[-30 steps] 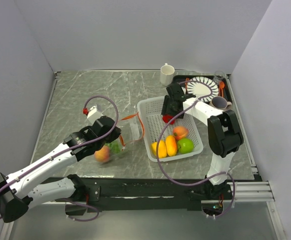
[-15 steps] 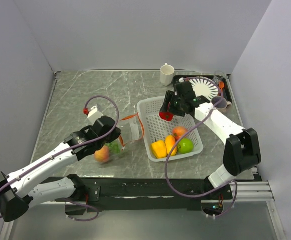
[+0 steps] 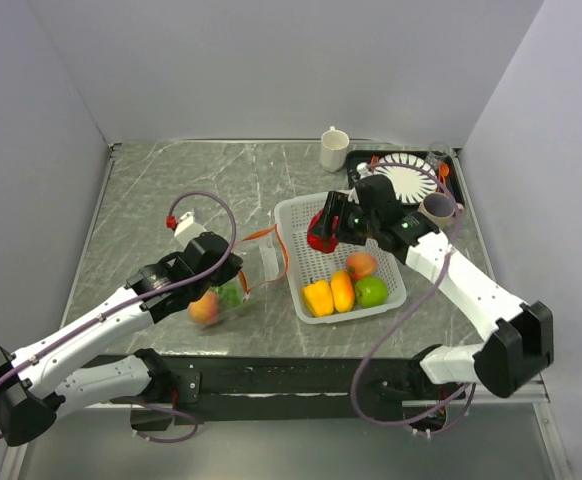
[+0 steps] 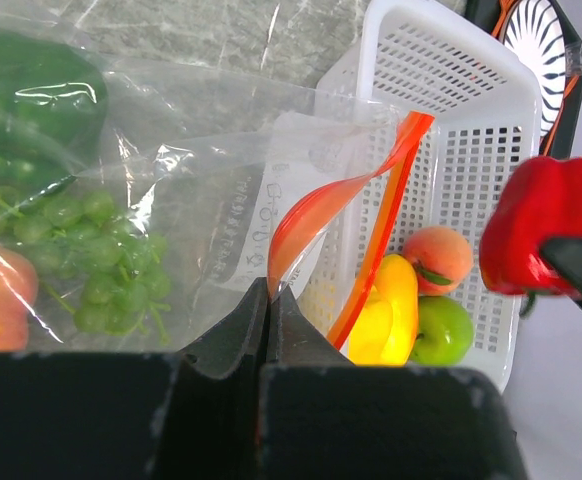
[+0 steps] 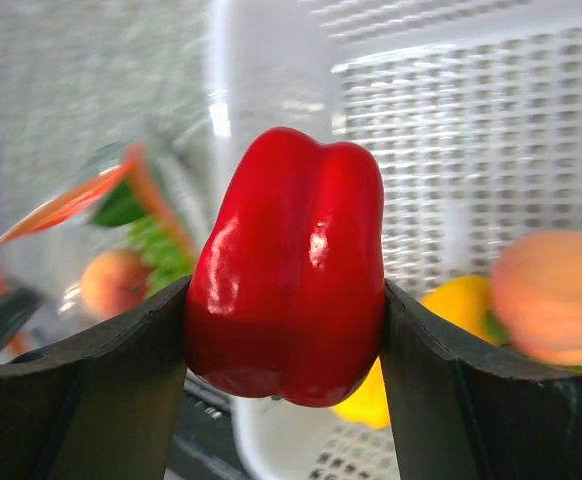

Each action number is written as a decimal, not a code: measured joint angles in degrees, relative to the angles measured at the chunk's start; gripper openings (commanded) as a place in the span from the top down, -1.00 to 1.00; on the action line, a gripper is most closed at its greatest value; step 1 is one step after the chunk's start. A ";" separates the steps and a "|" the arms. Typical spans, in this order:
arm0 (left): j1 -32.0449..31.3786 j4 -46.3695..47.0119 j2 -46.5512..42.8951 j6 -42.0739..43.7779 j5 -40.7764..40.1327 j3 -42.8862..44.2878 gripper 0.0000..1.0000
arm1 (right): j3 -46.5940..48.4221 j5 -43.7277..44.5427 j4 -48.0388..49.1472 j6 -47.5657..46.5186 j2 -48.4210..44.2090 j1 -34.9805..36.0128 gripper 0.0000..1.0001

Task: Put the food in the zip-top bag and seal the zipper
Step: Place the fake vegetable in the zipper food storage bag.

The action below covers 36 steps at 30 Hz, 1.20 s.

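Note:
The clear zip-top bag [image 3: 239,285] lies left of the white basket [image 3: 293,215], with a peach [image 3: 205,308], green grapes [image 4: 101,255] and a green pepper [image 4: 31,95] inside. My left gripper [image 4: 269,300] is shut on the bag's orange-red zipper strip [image 4: 316,205] and holds the mouth up. My right gripper [image 5: 286,330] is shut on a red pepper [image 5: 289,265] and holds it above the basket's left part [image 3: 321,230]. A yellow pepper [image 3: 318,297], orange piece [image 3: 342,290], green apple [image 3: 372,291] and peach [image 3: 361,264] lie in the basket.
A white mug [image 3: 333,148] stands at the back. A white ribbed plate [image 3: 408,178] on a dark tray and a small cup [image 3: 437,208] sit at the back right. Grey walls close in both sides.
My right gripper has lifted the red pepper out of the basket and carried it left and toward the front. The left gripper and bag have stayed still.

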 measured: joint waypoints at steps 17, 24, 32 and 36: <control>0.02 0.02 0.46 0.00 1.07 0.00 0.99 | 0.35 -2.73 5.62 6.21 4.55 17.14 0.46; 0.02 0.11 -0.28 0.00 1.42 0.00 0.99 | 4.02 -2.14 5.70 6.14 12.07 17.86 0.40; 0.04 0.17 -0.92 0.04 1.88 0.00 0.99 | 9.44 -0.39 3.85 5.55 16.48 18.64 0.06; 0.04 0.17 -0.92 0.24 1.88 0.00 0.99 | 10.56 0.87 2.80 5.07 16.90 19.06 -0.12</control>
